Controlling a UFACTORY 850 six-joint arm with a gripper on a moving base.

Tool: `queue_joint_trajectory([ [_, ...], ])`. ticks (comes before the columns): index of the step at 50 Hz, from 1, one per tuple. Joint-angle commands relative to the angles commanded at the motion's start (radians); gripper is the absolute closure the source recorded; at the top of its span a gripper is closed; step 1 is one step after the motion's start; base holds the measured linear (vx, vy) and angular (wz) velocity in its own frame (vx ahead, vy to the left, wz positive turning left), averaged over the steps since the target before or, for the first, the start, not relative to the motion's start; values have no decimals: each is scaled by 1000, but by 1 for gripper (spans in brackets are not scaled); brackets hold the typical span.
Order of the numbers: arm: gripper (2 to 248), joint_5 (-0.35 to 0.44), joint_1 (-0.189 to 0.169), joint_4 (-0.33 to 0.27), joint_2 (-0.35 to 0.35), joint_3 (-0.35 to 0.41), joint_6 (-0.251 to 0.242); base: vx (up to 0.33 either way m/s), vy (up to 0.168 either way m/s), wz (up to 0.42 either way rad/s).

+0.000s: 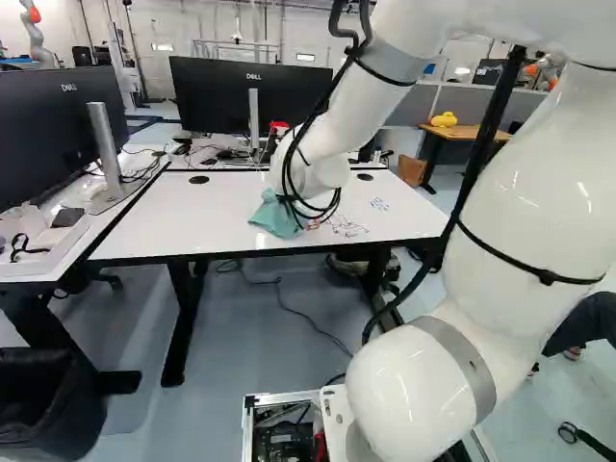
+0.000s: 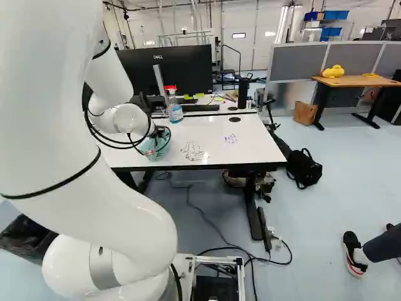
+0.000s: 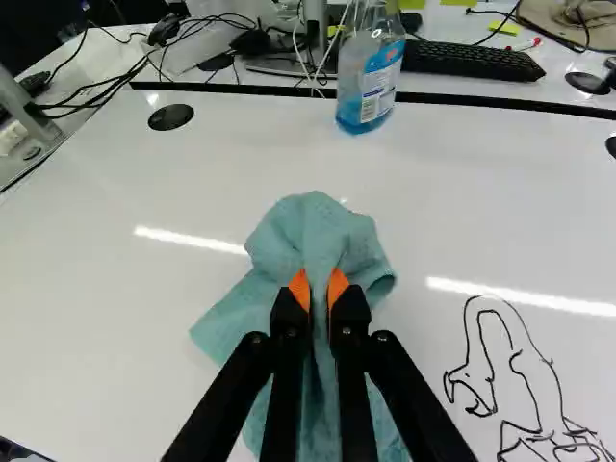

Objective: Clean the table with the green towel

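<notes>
My gripper point(image 2: 164, 133) is low over the white table point(image 2: 257, 147), partly hidden by cables in the right base view. In the wrist view the gripper point(image 3: 320, 289) is shut on the green towel point(image 3: 313, 226), whose bunched cloth rises between the orange pads. The towel point(image 1: 275, 216) touches the tabletop and spreads out around the fingers. Black line drawings point(image 3: 525, 385) lie on the table beside the towel. A small patch of blue writing point(image 2: 230, 138) is farther to the right in the right base view.
A spray bottle point(image 3: 371, 82) with blue liquid stands ahead of the towel, near the table's far edge. Behind are a keyboard point(image 3: 472, 60) and monitors point(image 1: 252, 96). A side desk point(image 1: 48, 252) adjoins at the left of the left base view. Another robot point(image 1: 37, 34) stands far back.
</notes>
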Motion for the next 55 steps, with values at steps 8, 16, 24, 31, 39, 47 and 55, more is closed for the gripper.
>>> queue_joint_trajectory([
  [8,210,0,-27,0,10,10,0,0,0,0],
  [16,210,0,-55,0,19,20,0,0,0,0],
  [24,210,0,-83,0,27,28,0,0,0,0],
  [31,210,0,-108,0,34,34,0,0,0,0],
  [39,210,0,-136,0,39,40,0,0,0,0],
  [47,210,0,-165,0,46,47,0,0,0,0],
  [55,210,0,-193,0,55,55,0,0,0,0],
])
